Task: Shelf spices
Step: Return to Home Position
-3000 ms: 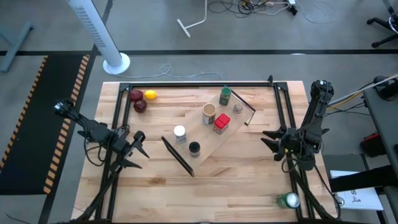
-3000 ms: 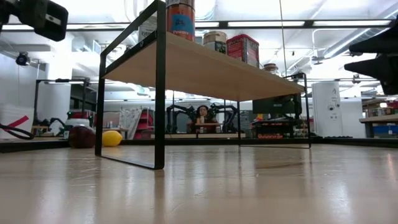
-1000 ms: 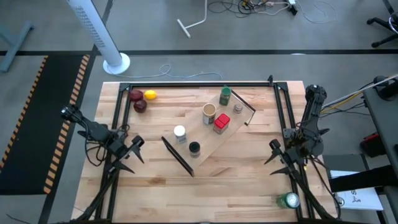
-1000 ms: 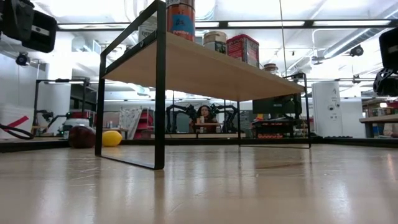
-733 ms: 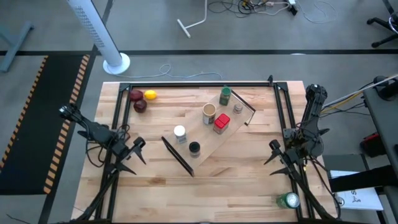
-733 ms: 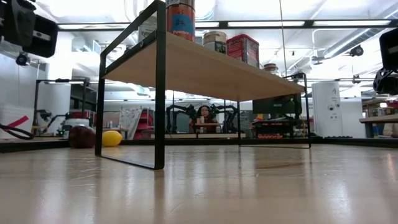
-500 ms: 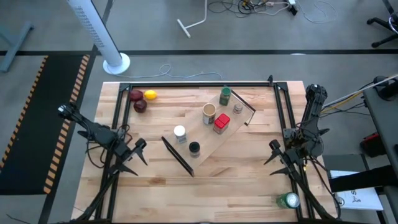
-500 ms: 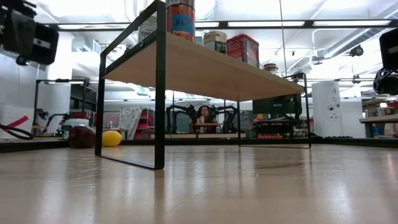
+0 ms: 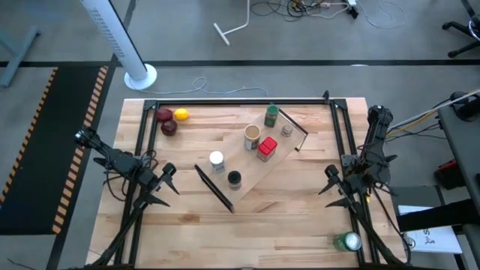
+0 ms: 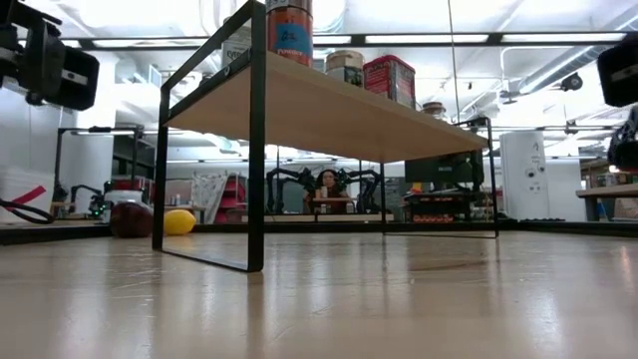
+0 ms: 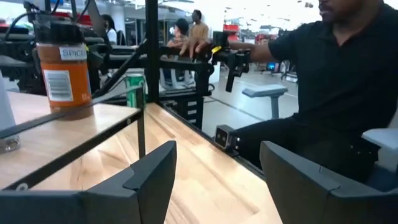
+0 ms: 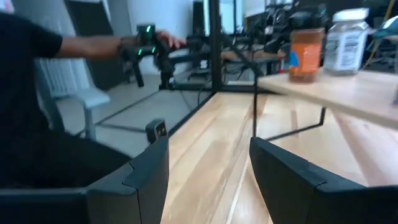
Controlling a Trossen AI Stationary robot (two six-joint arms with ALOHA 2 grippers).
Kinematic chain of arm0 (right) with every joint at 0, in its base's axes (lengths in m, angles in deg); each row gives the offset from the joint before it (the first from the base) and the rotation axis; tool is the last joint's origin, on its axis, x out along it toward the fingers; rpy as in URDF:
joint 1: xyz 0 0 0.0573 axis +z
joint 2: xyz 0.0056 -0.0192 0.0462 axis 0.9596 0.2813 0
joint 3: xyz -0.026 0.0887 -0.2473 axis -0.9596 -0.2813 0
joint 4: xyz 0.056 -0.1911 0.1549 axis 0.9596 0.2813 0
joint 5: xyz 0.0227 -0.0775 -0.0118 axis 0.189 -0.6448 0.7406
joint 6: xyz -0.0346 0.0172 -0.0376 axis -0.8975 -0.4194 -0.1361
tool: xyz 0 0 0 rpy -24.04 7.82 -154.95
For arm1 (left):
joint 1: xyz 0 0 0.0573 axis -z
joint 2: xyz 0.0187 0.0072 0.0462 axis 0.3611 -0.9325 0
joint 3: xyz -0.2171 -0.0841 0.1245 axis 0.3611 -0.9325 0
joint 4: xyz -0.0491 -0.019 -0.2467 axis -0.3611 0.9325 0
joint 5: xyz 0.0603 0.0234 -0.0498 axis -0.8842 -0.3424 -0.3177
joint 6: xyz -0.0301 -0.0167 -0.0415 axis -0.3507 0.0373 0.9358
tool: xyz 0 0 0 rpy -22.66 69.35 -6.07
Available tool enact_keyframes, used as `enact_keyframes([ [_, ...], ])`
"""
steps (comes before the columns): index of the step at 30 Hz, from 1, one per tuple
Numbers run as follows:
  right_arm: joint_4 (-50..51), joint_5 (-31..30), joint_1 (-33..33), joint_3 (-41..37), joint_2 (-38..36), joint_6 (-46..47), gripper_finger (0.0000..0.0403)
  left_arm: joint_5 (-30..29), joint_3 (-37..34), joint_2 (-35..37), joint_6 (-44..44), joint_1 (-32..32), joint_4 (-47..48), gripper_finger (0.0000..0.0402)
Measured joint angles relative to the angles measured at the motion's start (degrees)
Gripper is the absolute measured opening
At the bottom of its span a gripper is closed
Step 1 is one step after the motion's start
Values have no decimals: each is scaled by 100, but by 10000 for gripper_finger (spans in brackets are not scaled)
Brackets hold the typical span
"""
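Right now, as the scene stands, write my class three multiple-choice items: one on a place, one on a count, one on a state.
1. On the table, the green can stands: A. in the middle B. at the corner by the right arm C. at the left edge.
2. Jars on the shelf: A. four B. five C. six.
3. The left gripper and right gripper are: A. both open, empty B. both shut C. each holding a jar.
Answers: B, it sits beside that arm; C, the high view shows six; A, both wrist views show spread fingers holding nothing.
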Motion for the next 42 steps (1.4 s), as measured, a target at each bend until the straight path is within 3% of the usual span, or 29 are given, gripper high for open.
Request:
enact_keyframes([
  [5,5,-2,-475,-2,-457,5,199,-1,-2,1,-1,-7,42,216],
  [24,20,-9,-3342,-4,-444,2,199,1,-4,3,0,-7,49,233],
  [42,22,-2,-3576,-4,-394,2,199,3,51,-257,1,-7,126,236],
])
